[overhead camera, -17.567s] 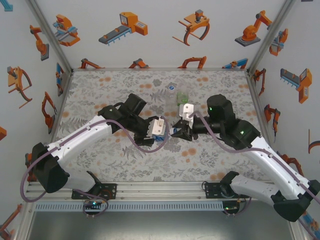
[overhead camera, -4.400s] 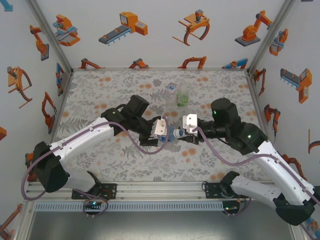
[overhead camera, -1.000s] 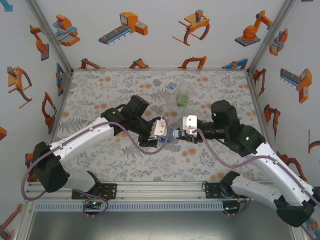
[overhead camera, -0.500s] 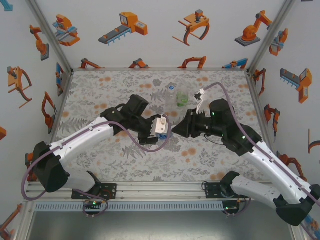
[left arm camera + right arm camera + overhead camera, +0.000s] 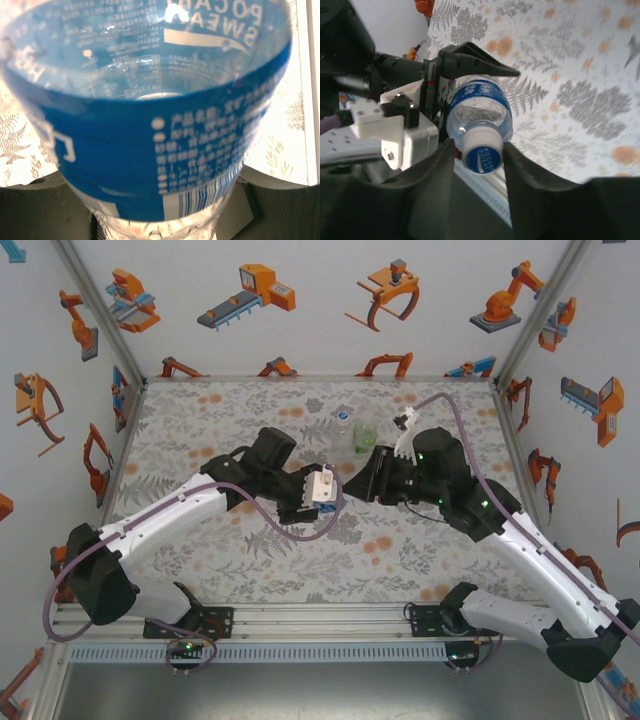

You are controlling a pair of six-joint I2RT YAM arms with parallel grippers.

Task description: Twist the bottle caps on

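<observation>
Mid-table, left arm and right arm are barring passage; green-tinted bottle and clear bottle are standing just behind; table corners are lying open.

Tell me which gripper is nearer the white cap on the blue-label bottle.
Right. The right gripper pinches the white cap from both sides. The left gripper holds the blue-label bottle by its body, away from the cap.

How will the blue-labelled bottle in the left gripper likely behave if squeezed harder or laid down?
The blue-labelled bottle looks thin-walled and empty, so probably light and easily dented by the left gripper. Its round body would likely roll if laid down. The right gripper on the white cap could spin it in a loose hold.
</observation>
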